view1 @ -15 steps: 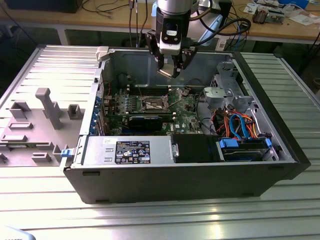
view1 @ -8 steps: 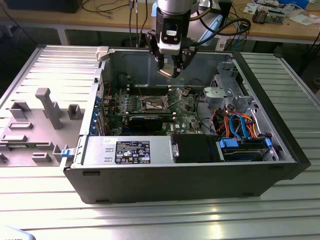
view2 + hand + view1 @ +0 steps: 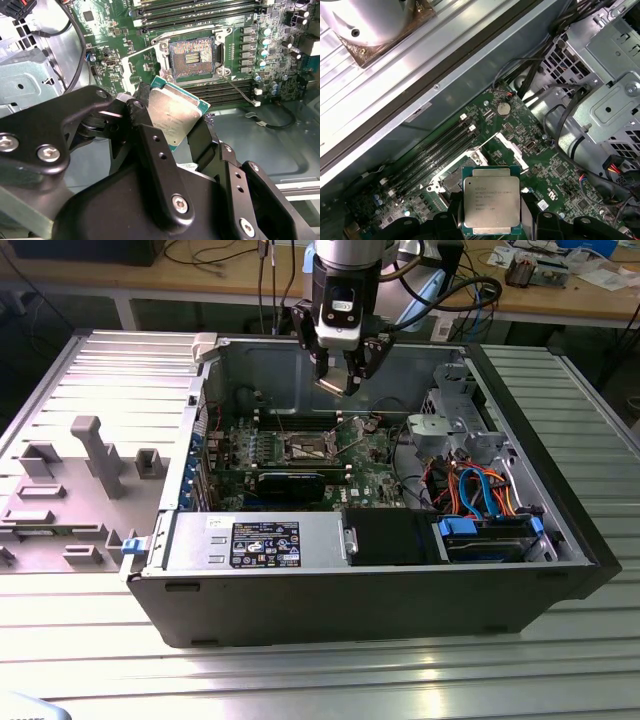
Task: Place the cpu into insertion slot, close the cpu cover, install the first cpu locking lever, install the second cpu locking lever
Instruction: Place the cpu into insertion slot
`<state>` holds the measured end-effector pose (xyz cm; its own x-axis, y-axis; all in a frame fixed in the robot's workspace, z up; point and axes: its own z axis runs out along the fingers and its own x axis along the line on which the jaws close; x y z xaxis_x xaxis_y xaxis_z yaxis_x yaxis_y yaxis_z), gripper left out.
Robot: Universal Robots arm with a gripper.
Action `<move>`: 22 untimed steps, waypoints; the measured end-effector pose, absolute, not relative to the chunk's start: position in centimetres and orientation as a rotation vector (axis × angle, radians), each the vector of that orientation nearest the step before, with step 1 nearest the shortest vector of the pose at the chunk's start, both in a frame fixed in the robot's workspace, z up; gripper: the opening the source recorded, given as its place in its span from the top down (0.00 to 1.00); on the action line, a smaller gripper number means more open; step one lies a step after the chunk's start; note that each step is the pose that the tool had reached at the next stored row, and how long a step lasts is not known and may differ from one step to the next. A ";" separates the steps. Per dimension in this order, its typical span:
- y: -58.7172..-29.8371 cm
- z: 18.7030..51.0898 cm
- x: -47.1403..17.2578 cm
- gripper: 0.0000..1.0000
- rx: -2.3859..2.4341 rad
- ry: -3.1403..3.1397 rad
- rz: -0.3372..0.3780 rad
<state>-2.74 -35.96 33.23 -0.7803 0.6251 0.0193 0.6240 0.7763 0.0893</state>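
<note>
The gripper (image 3: 342, 380) is clenching the cpu (image 3: 492, 205) by its edges, hanging above the open insertion slot (image 3: 192, 57), and the cpu seems to be sitting tilted, so a skewed descent risks jamming a corner and damaging the slot.

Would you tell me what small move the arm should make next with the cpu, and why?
Probably ease the cpu down toward the insertion slot while centring it. The pincer is shut on the cpu's edges, well above the motherboard, and in the second wrist view the slot lies open and empty, contacts bare, with the chip not yet squared over it.
</note>
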 end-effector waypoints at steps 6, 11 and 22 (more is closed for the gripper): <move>-36.0 33.2 -2.7 0.45 1.046 2.947 0.142; -36.0 33.2 -2.7 0.45 1.052 2.944 0.142; -36.0 33.2 -2.7 0.45 1.068 2.938 0.142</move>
